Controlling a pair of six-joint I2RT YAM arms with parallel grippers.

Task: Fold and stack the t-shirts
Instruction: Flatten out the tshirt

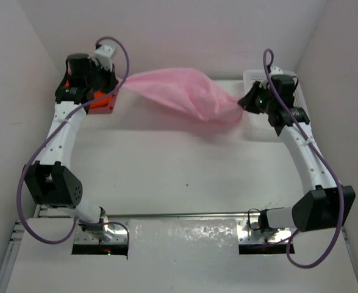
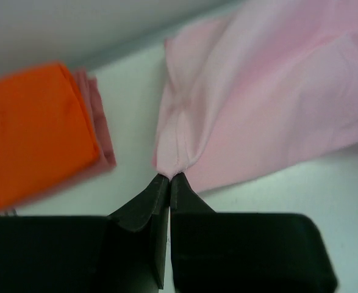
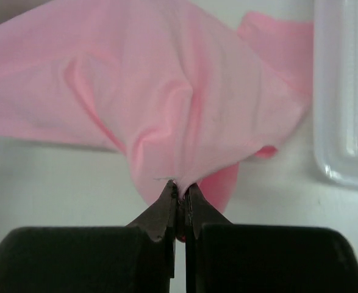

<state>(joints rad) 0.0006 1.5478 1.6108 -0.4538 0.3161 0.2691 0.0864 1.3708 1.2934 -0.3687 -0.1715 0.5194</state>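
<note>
The scene is lit brightly and evenly; a soft shadow is thrown on the white table point(image 1: 185, 174) beneath the light pink cloth t-shirt point(image 1: 179, 91). The folded bright orange t-shirt point(image 2: 32, 131) is blurred.

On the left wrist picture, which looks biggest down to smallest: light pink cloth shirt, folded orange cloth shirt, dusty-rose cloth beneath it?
1. light pink cloth shirt
2. folded orange cloth shirt
3. dusty-rose cloth, only an edge showing

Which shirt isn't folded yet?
The light pink t-shirt, stretched between left gripper and right gripper; the orange t-shirt lies folded atop the rose-red t-shirt.
</note>
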